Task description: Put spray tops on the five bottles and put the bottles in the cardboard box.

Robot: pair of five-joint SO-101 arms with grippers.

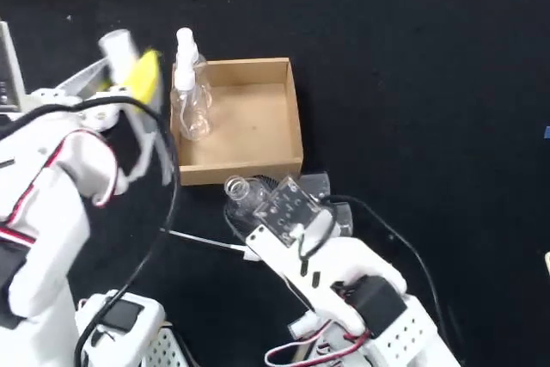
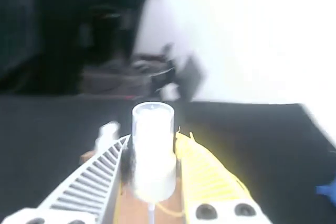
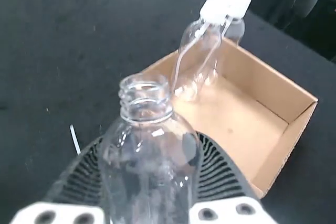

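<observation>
The cardboard box [image 1: 258,156] lies open on the black table; two clear bottles [image 1: 191,96] with white spray tops stand inside along its left wall. To the left of the box, my left gripper [image 1: 127,62] is shut on a white spray top [image 1: 116,41], held upright between the white and yellow fingers [image 2: 205,177], spray top [image 2: 153,150]. In front of the box, my right gripper [image 1: 258,202] is shut on a clear bottle [image 1: 238,189] with an open neck. That bottle [image 3: 149,156] sits between black fingers [image 3: 220,171], facing the box [image 3: 273,124] and its capped bottles [image 3: 202,51].
A thin white tube [image 1: 204,241] lies loose on the table left of the right arm; it also appears as a tube [image 3: 74,139] in the right wrist view. Cables hang from both arms. Black table stretches to the right of the box.
</observation>
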